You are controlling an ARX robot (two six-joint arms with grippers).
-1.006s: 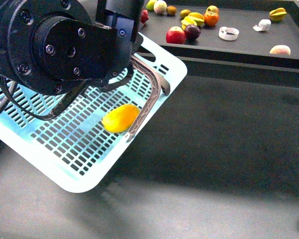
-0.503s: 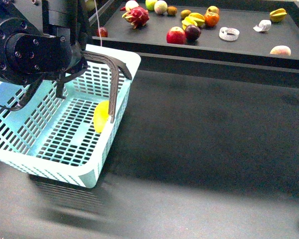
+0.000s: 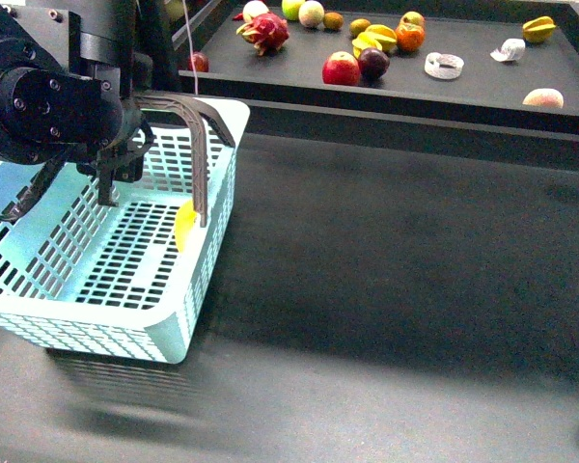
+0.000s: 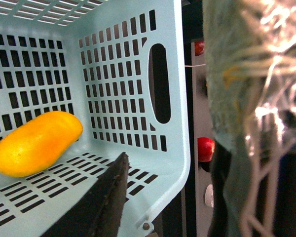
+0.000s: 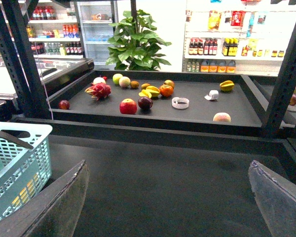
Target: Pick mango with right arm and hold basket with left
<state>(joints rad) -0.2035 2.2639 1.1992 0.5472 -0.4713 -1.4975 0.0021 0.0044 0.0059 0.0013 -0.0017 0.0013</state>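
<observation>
The light-blue basket (image 3: 188, 318) stands upright at the left of the dark table, and its corner shows in the right wrist view (image 5: 24, 163). The yellow mango (image 3: 184, 224) lies inside on the basket floor against the right wall; it also shows in the left wrist view (image 4: 35, 143). My left gripper (image 3: 111, 183) is over the basket, shut on its tape-wrapped handle (image 4: 256, 98), with one dark finger (image 4: 106, 197) showing. One end of that brown handle (image 3: 201, 164) comes down by the mango. My right gripper (image 5: 167, 197) is open and empty above the table, to the right of the basket.
A raised black tray (image 3: 463, 92) runs along the back with a red apple (image 3: 341, 68), a dragon fruit (image 3: 263, 31), an orange (image 3: 409, 36), a star fruit (image 3: 537, 27) and other fruit. Shop shelves and a plant (image 5: 135, 39) stand behind.
The basket has swung down from a steep tilt to upright and shifted left with my left arm. The mango slid to the right wall. The right arm shows no change.
</observation>
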